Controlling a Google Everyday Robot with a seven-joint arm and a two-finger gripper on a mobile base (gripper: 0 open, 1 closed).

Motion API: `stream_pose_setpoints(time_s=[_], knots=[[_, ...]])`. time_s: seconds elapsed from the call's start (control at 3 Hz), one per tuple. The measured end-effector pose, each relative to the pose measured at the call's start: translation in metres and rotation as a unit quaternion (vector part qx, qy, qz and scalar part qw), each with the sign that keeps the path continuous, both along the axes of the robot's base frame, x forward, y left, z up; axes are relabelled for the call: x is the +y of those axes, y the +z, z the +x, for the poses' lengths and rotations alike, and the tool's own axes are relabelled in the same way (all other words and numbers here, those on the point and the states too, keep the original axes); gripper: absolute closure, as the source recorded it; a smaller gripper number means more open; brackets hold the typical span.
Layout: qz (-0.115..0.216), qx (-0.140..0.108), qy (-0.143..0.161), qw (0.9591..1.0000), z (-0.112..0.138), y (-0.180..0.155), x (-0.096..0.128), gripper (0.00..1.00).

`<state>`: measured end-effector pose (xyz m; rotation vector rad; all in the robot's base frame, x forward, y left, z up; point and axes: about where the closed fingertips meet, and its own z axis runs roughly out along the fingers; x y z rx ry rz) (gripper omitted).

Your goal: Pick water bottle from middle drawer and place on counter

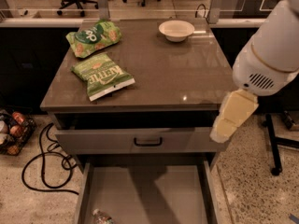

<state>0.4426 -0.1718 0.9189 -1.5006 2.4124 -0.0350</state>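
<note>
From your cream tool [226, 125] at the grey worktop's [163, 73] front-right corner, its width unclear, the small clear bottle [100, 216] lies down-left in the grey drawer [149, 195].

We see only part of the water bottle [100, 216], cut off with the middle drawer [149, 195] at the bottom edge, while the gripper [227, 125] hangs below the tabletop's [159, 73] right front corner.
</note>
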Motion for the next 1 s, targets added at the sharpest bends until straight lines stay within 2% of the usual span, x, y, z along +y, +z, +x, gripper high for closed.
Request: stream_pose_setpoints(time_s=[0.33, 0.67, 1.0], knots=[[0.037, 0.003, -0.05, 0.9981, -0.003, -0.039, 0.023, 0.0], [0.065, 0.021, -0.094, 0.9933, -0.047, -0.104, 0.065, 0.0], [0.065, 0.021, -0.094, 0.9933, -0.047, -0.104, 0.065, 0.0]])
